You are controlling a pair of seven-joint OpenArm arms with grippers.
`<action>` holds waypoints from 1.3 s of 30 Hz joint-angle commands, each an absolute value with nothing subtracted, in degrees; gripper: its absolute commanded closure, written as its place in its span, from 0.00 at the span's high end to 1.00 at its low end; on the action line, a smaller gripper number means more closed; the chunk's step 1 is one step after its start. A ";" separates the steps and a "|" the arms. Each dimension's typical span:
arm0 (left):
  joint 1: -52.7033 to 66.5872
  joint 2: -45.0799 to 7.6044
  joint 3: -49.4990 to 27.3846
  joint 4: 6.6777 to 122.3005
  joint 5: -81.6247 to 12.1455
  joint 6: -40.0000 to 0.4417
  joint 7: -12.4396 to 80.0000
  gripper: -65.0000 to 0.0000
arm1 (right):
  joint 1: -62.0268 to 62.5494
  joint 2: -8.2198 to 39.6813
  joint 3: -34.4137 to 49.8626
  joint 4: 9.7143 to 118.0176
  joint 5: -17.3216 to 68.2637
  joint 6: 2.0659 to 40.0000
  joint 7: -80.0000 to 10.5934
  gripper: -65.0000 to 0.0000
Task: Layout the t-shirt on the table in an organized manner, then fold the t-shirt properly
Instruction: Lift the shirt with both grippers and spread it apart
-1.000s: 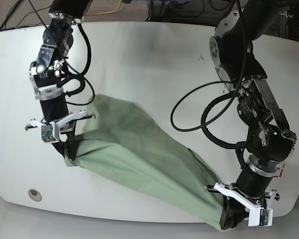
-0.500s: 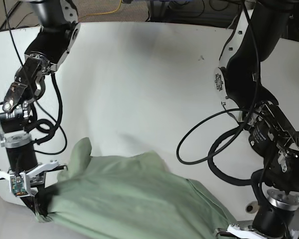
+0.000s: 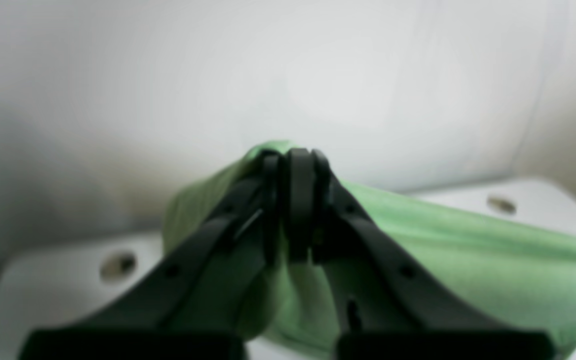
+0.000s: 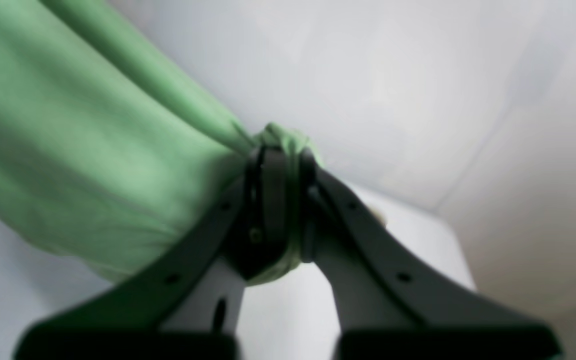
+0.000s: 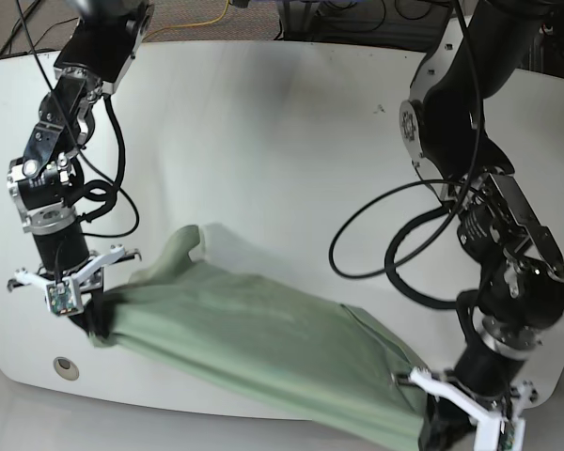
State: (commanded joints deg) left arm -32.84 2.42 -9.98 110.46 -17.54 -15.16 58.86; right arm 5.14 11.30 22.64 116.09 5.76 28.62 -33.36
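White desk [image 5: 263, 122] lies below the shirt [image 5: 263, 348], stretched lengthwise between the right pincer [image 5: 92, 319] and left pincer [image 5: 444, 427], each clenched on one end.

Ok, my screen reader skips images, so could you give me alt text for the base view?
A pale sage-green soft-fabric shirt hangs stretched between two black robot arms over a glossy white table. The right end effector pinches one end at the picture's left, and the left end effector pinches the other at lower right.
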 joint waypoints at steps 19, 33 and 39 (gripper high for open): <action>7.87 -8.13 -15.52 110.81 -30.55 -15.16 58.86 0.00 | -24.75 0.66 23.78 116.35 5.76 28.70 -33.27 0.00; 18.51 -14.29 -15.87 110.81 -35.21 -15.16 58.86 0.00 | -31.60 -3.30 23.43 116.26 5.23 28.09 -33.36 0.21; 21.41 -14.55 -19.30 110.81 -35.03 -15.16 58.86 0.00 | -33.71 -3.38 23.52 116.26 5.58 28.09 -33.36 0.46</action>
